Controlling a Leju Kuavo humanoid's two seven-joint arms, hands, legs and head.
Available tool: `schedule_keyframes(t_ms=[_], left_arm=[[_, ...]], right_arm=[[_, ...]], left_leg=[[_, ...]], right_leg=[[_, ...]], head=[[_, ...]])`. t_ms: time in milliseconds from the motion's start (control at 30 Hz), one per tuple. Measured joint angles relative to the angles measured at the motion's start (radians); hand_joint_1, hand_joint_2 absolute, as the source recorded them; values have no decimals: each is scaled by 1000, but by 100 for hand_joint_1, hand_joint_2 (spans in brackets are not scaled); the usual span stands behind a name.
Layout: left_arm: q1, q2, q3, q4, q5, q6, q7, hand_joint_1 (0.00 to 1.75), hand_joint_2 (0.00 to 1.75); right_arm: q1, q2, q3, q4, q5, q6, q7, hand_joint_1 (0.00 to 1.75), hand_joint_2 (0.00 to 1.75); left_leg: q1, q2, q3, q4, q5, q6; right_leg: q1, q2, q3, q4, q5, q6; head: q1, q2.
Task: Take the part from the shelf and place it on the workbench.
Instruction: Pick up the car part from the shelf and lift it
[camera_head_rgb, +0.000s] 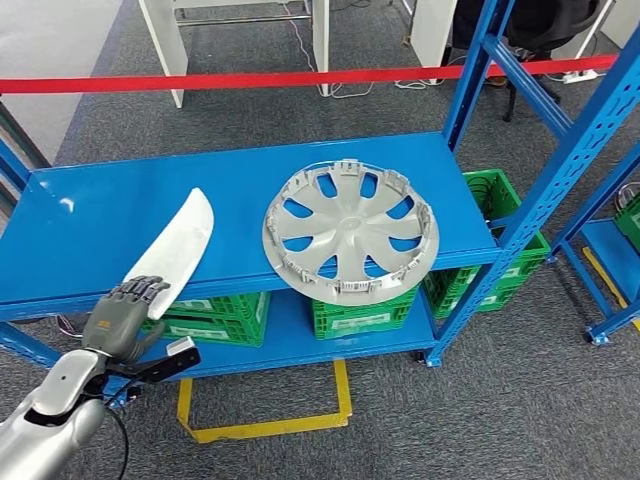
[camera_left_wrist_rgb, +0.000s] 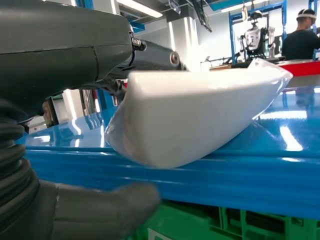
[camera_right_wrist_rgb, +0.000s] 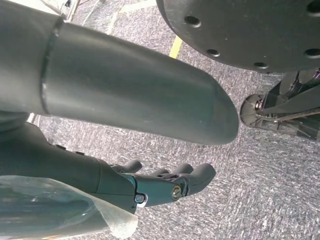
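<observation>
On blue shelf (camera_head_rgb: 90, 215), white part (camera_head_rgb: 177, 245) angled diagonally, left hand (camera_head_rgb: 121, 318) gripping near end

- Part (camera_head_rgb: 180, 243): white, plain, glossy.
- Shelf (camera_head_rgb: 98, 215): bright blue deck and uprights, pale glare streaks.
- Hubcap (camera_head_rgb: 350, 232): silver-grey, spoked, blue showing through its openings.
- Crates (camera_head_rgb: 494, 195): green, lattice walls, white labels on the fronts.
- Left hand (camera_head_rgb: 121, 315): grey, darker fingers; arm silver.
- Right hand (camera_right_wrist_rgb: 166, 182): dark grey, over grey carpet.
- Floor (camera_head_rgb: 483, 410): grey speckled carpet with a yellow taped rectangle.
- Barrier tape (camera_head_rgb: 226, 80): red, plain.
- Table legs (camera_head_rgb: 167, 45): white.
- Person (camera_left_wrist_rgb: 301, 40): black top.
</observation>
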Motion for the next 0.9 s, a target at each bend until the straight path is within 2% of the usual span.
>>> schedule_keyframes(t_ms=[433, 500, 567, 633, 700, 833, 900], left_arm=[[-25, -11, -12, 42, -5, 40, -11, 175, 175], [-22, -13, -4, 43, 26, 108, -33, 175, 175], [-6, -21, 22, 32, 93, 230, -102, 175, 175], [28, -39, 82, -13, 149, 311, -203, 175, 175], [59, -62, 152, -71, 168, 337, -274, 175, 175], [93, -95, 234, -148, 193, 342, -349, 175, 175], [115, -122, 289, -200, 219, 342, -431, 175, 175]], right_arm=[[0, -2, -21, 0, 8, 0, -5, 0, 0], [0, -2, -22, 0, 10, -4, -9, 0, 0], [1, -2, -25, 0, 15, -12, -18, 0, 0], [2, -3, -34, 0, 22, -17, -25, 0, 0], [2, -3, -44, 0, 27, -22, -27, 0, 0], [2, -3, -51, 0, 34, -29, -27, 0, 0], [3, -3, -60, 0, 41, -32, -27, 0, 0]], left_leg=[[0, 0, 0, 0, 0, 0], [0, 0, 0, 0, 0, 0], [0, 1, 0, 0, 0, 0], [0, 2, 0, 0, 0, 0], [0, 3, 0, 0, 0, 0], [0, 4, -1, 0, 0, 0], [0, 4, -1, 0, 0, 0]], right_leg=[[0, 0, 0, 0, 0, 0], [0, 0, 0, 0, 0, 0], [0, 1, 0, 0, 0, 0], [0, 2, -1, 0, 0, 0], [0, 1, -1, 0, 0, 0], [0, 3, -1, 0, 0, 0], [0, 3, -2, 0, 1, 0]], head=[[0, 0], [0, 0], [0, 0], [0, 0], [0, 0], [0, 0], [0, 0]])
